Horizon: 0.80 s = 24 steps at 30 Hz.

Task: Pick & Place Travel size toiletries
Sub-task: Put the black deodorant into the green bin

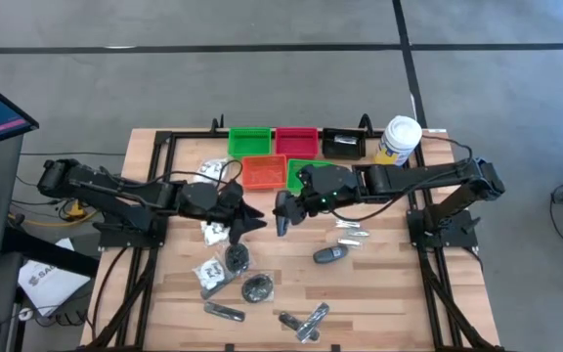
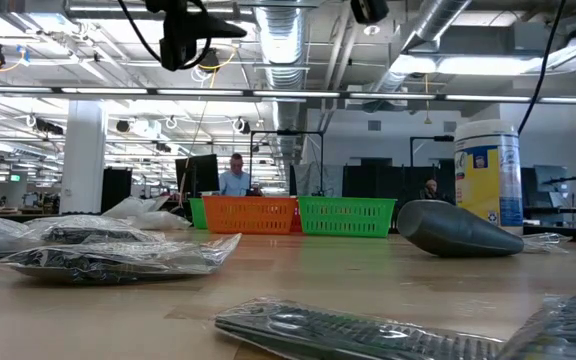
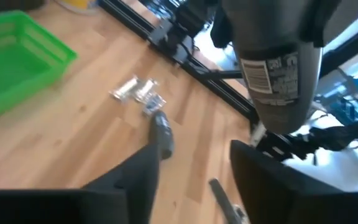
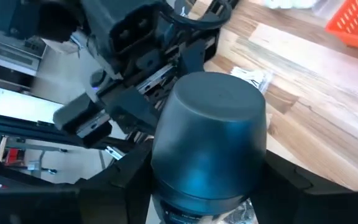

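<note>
Above the middle of the table my right gripper (image 1: pixel 286 213) is shut on a dark grey oval toiletry (image 4: pixel 210 130), whose barcode label (image 3: pixel 272 68) shows in the left wrist view. My left gripper (image 1: pixel 250 219) faces it from the table's left, its fingers (image 3: pixel 143 174) open, just short of the oval's free end. Lying flat on the table are another grey oval (image 1: pixel 328 254), clear packets (image 1: pixel 213 271), a black round piece (image 1: pixel 257 286) and silvery tubes (image 1: pixel 352 233). My right gripper pinches the grey oval by its two sides (image 4: pixel 166 177), one finger (image 4: pixel 120 186) on each side, near the end that faces the wrist. The oval is lifted clear of the table. My left gripper's finger (image 3: pixel 266 168) stands close to the oval's free end; I cannot tell whether it touches.
Green (image 1: pixel 251 143), red (image 1: pixel 296 140), black (image 1: pixel 342 144), orange (image 1: pixel 263 172) and a second green tray (image 1: pixel 301 172) stand at the far middle. A tall white canister (image 1: pixel 397 140) stands far right. Dark ribbed items in clear wrap lie near the front edge.
</note>
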Available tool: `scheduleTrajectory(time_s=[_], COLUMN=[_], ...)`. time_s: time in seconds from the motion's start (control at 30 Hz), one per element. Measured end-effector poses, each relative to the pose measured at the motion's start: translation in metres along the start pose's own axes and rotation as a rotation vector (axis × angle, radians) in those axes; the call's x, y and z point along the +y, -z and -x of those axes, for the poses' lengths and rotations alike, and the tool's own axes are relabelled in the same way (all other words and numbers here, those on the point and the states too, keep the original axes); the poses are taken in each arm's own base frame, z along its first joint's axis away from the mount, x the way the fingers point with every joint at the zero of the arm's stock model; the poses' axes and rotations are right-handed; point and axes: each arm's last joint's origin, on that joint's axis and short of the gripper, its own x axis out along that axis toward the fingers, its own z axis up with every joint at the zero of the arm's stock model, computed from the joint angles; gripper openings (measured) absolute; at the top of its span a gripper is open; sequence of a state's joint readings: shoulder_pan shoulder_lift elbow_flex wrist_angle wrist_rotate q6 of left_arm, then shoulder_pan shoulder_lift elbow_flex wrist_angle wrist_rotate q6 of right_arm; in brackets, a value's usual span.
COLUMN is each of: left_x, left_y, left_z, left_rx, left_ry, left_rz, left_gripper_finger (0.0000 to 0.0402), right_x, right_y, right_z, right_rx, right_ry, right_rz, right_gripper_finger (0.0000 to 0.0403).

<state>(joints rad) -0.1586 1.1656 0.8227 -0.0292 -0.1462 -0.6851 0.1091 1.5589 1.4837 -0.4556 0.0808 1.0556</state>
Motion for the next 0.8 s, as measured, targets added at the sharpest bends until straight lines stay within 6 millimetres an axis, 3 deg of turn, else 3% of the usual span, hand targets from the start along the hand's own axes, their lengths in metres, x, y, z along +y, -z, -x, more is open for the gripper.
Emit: scheduleTrajectory(time_s=[0.17,0.3,0.5,0.67,0.8], left_x=[-0.004,-0.009,-0.01,-0.013,-0.015], left_y=[0.004,0.007,0.004,-0.009,-0.019], left_z=[0.002,0.004,0.008,0.012,0.015], left_rx=[-0.062,-0.132,-0.236,-0.33,-0.408], left_ry=[-0.078,-0.177,-0.299,-0.296,-0.285], left_rz=[-0.102,-0.199,-0.28,-0.329,-0.368], left_gripper_finger=[0.027,0.0304,0.0321,0.0322,0.0326], right_x=[-0.004,-0.008,-0.011,-0.011,-0.005], right_y=[-0.007,-0.013,-0.018,-0.021,-0.025], right_z=[0.0,0.0,0.0,0.001,0.002], right_rx=[-0.061,-0.136,-0.256,-0.339,-0.402], right_ry=[0.032,0.069,0.125,0.156,0.116], right_rz=[-0.085,-0.143,-0.168,-0.154,-0.129], right_gripper_finger=[0.0209,0.0203,0.0201,0.0213,0.02])
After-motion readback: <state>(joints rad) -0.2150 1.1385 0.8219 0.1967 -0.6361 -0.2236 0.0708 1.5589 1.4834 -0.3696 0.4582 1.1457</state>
